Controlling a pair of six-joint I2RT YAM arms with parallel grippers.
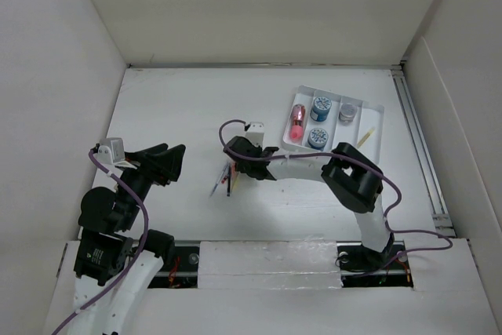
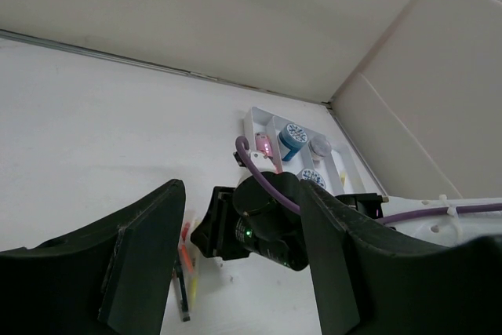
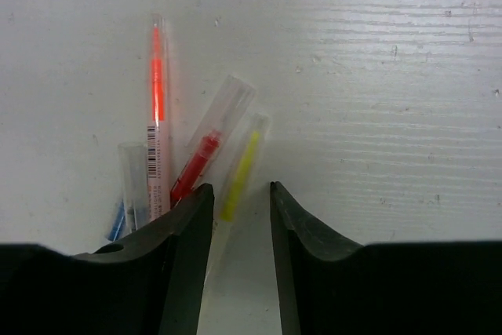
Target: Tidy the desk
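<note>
Faintly, barcode (image 3: pixel 153 164) on orange pen (image 3: pixel 158 100), digits unreadable

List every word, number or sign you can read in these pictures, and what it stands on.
No text is readable.
Barcode label on the orange pen: digits too small to read.
Top of the blue-rimmed jar: pattern too blurred to read.

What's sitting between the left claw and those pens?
Nothing: in the top view, only bare desk separates the left gripper from the pens.
</note>
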